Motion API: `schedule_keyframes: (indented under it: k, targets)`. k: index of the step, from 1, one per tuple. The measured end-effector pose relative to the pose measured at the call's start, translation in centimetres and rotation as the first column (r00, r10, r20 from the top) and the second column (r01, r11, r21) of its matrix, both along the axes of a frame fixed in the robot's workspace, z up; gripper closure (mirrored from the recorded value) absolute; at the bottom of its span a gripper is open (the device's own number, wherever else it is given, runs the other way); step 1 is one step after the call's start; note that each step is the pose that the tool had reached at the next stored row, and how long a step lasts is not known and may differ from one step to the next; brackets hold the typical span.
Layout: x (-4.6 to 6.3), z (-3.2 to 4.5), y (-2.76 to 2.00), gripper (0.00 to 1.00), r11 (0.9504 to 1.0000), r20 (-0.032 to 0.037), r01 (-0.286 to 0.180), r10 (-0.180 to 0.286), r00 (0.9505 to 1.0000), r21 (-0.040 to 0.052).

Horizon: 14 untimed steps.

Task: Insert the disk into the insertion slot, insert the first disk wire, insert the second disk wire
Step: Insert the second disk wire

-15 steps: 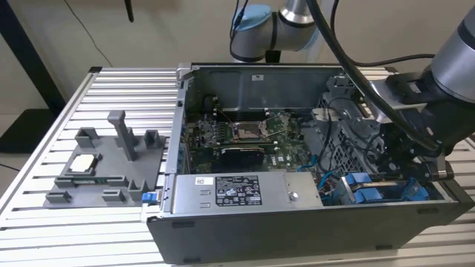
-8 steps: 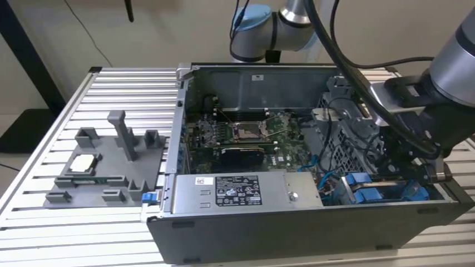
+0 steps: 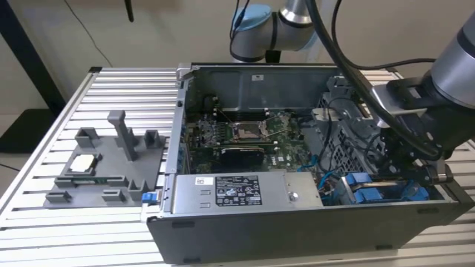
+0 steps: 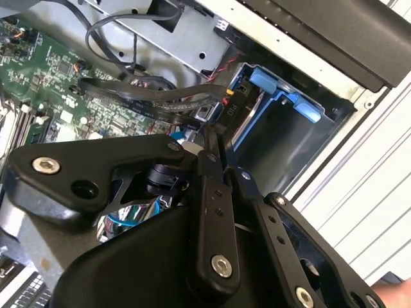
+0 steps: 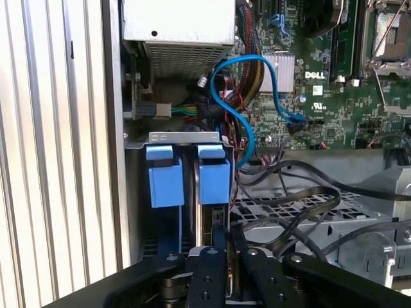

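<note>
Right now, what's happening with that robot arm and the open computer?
The arm has its gripper down inside the open computer case, at the drive bay in the corner at the exterior view's right. The blue carrier frames sit upright in the bay, and the fingertips are close together by a black cable connector there.

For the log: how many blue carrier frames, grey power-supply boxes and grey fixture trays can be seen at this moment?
Blue carrier frames: 2, side by side in the drive bay
Grey power-supply box: 1, inside the case
Grey fixture tray: 1, on the table beside the case
Total: 4
</note>
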State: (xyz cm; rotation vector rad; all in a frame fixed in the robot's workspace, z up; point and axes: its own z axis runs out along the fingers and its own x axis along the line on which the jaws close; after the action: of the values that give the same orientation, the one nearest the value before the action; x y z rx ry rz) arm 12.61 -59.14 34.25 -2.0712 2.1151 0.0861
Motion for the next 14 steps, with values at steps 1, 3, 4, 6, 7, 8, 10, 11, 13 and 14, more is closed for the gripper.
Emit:
schedule_keyframes:
  k: [1, 3, 4, 6, 7, 8, 10, 11, 13, 14]
  targets:
    - [0.0, 0.00, 0.00, 0.85, 1.0000, 0.0000, 0.000, 0.000, 1.0000, 0.0000]
    - [0.0, 0.09, -0.01, 0.85, 1.0000, 0.0001, 0.000, 0.000, 1.0000, 0.0034]
    - [0.0, 0.24, 0.00, 0.85, 1.0000, 0.0002, 0.000, 0.000, 1.0000, 0.0081]
    - [-0.1, 0.77, -0.01, 0.85, 0.9999, 0.0000, 0.000, 0.000, 1.0000, 0.0141]
    - [-0.1, 1.09, -0.01, 0.85, 0.9999, 0.0000, 0.000, 0.000, 1.0000, 0.0145]
    - [-0.1, 1.28, -0.02, 0.85, 0.9999, 0.0000, 0.000, 0.000, 1.0000, 0.0145]
    - [-0.2, 1.33, -0.04, 0.85, 0.9999, 0.0000, 0.000, 0.000, 1.0000, 0.0155]
    - [-0.3, 1.35, -0.04, 0.85, 0.9998, 0.0000, 0.000, 0.000, 1.0000, 0.0222]
    - [-0.3, 1.36, -0.03, 0.85, 0.9983, 0.0000, 0.000, 0.000, 1.0000, 0.0576]
    - [-0.3, 1.36, -0.04, 0.85, 0.9972, 0.0000, 0.000, 0.000, 1.0000, 0.0748]
